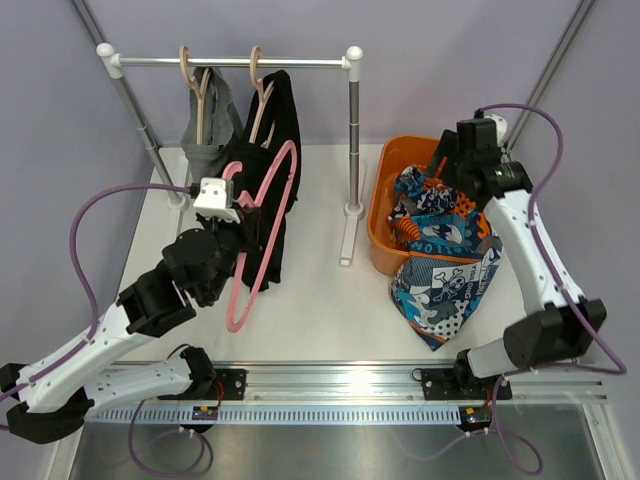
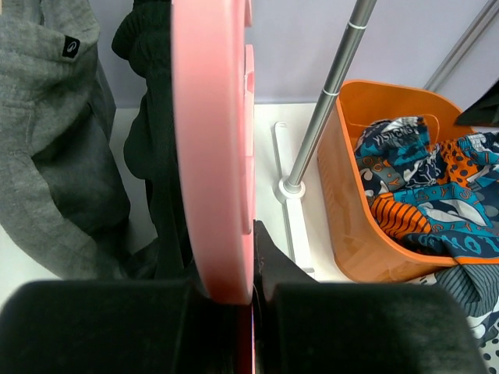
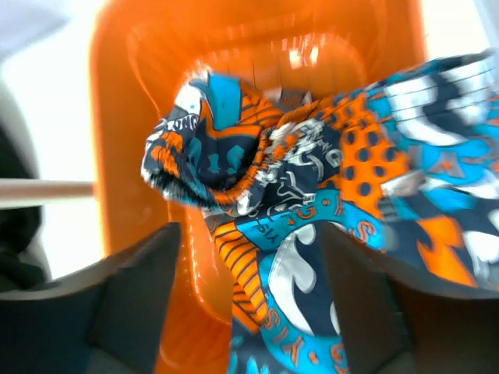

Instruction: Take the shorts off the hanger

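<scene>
rack post [image 1: 353, 140] beside bin [image 1: 378, 215], open table [image 1: 330, 310] nearside

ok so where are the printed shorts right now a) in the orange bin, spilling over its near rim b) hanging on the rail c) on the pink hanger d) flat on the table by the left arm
A: the printed shorts lie in the orange bin and drape over its near rim; only the grey shorts and the black shorts hang on the rail.

Your right wrist view is blurred; the printed shorts [image 3: 312, 195] run off it at 3 o'clock. In your left wrist view the pink hanger [image 2: 210, 140] hides much of the black shorts [image 2: 152, 156]; the grey shorts [image 2: 47, 140] are cut at 9 o'clock.
</scene>
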Robot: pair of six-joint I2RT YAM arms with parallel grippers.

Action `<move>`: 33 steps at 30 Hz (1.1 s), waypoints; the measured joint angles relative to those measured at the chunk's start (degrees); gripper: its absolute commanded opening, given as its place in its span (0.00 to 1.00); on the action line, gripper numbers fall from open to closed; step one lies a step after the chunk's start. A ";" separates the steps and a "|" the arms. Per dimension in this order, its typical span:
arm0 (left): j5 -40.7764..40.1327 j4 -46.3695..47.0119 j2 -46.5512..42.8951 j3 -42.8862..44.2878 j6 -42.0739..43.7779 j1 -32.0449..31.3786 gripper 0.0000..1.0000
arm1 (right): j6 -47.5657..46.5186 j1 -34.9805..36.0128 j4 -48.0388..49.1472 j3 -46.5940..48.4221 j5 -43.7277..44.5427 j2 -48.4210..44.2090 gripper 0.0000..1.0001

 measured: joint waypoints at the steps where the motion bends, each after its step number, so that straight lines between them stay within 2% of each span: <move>1: 0.15 -0.09 -0.35 -0.31 -0.13 0.00 0.00 | -0.04 0.00 0.35 -0.55 0.50 -2.40 0.87; 6: 0.79 -0.28 -1.90 -1.33 -0.70 0.00 0.00 | 0.61 -0.61 0.87 -0.87 5.79 -13.03 0.94; 8: 1.07 -0.33 -2.34 -1.55 -0.94 0.00 0.00 | 1.44 -2.38 2.03 -3.28 7.30 -16.39 0.94; 10: 1.27 -0.37 -2.89 -1.88 -1.25 0.00 0.00 | 2.49 -7.78 3.39 -8.94 6.47 -20.70 0.95; 14: 1.70 -0.50 -4.52 -2.82 -1.57 0.00 0.00 | 5.75 -20.61 5.18 -22.18 2.73 -26.14 0.97; 18: 1.99 -0.63 -5.27 -3.04 -1.75 0.00 0.00 | 8.96 -27.74 7.69 -31.78 -4.04 -26.18 0.98; 23: 2.36 -1.31 -5.70 -3.45 -1.84 0.00 0.00 | 13.14 -34.97 14.67 -38.32 -14.01 -22.86 0.99; 26: 2.34 -2.08 -6.56 -4.22 -1.97 0.00 0.00 | 15.08 -37.18 19.56 -41.40 -18.75 -21.51 0.97; 30: 2.34 -2.25 -7.15 -4.85 -2.05 0.00 0.00 | 17.40 -37.57 26.16 -45.24 -23.82 -21.38 0.89; 33: 2.34 -2.51 -7.26 -4.98 -2.14 0.00 0.00 | 18.99 -37.57 29.83 -47.45 -26.49 -22.29 0.77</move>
